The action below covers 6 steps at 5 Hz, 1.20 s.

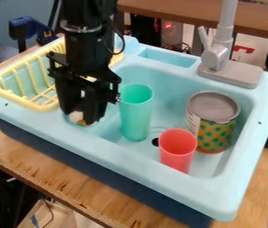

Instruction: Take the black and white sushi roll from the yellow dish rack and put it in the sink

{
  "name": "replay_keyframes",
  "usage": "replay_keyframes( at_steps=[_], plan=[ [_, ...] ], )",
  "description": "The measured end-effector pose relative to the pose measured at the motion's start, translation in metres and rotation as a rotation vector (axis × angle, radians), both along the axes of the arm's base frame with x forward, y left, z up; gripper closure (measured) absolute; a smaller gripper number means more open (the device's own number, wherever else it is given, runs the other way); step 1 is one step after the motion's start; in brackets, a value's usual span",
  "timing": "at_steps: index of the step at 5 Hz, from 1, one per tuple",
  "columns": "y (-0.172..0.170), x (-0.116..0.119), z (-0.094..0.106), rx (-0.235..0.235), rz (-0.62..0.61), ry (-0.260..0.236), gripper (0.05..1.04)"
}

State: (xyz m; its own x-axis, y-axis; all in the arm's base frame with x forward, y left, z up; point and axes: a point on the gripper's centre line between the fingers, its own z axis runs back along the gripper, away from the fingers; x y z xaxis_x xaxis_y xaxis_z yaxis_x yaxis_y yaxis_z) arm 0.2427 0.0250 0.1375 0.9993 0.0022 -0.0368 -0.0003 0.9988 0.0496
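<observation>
The black gripper (80, 118) hangs down at the left side of the light blue toy sink (160, 171), beside the yellow rack. Right at its lower end is a small white, orange and green object (76, 117), partly hidden by the gripper; whether it is held cannot be seen. Just right of the gripper, a tall teal cup (136, 113) stands in the basin. A red cup (178, 149) and a metal can (213, 120) with a green and orange dotted label are farther right in the basin, close together.
A yellow dish rack (32, 82) lies on the sink's left side. The grey faucet (219, 55) rises from the back right rim. The sink rests on a wooden table (52, 171), and a blue clamp (29, 29) is at the upper left.
</observation>
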Motion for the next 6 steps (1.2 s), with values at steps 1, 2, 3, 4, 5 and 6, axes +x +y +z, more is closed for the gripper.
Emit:
replay_keyframes(
  at_steps=[1, 2, 3, 4, 5, 6],
  plan=[
    [-0.0029, 0.0011, -0.0080, -0.055, -0.007, -0.025, 0.497],
    [-0.0071, 0.0037, -0.0100, -0.098, -0.019, -0.050, 0.497],
    [-0.0068, 0.0037, -0.0100, -0.094, -0.012, -0.049, 0.497],
    [-0.0031, 0.0028, -0.0150, -0.074, 0.009, -0.023, 0.424],
    [-0.0015, 0.0026, -0.0155, -0.066, 0.012, -0.008, 0.159],
    [-0.0014, 0.0040, -0.0123, -0.061, 0.007, -0.009, 0.105]
  ],
)
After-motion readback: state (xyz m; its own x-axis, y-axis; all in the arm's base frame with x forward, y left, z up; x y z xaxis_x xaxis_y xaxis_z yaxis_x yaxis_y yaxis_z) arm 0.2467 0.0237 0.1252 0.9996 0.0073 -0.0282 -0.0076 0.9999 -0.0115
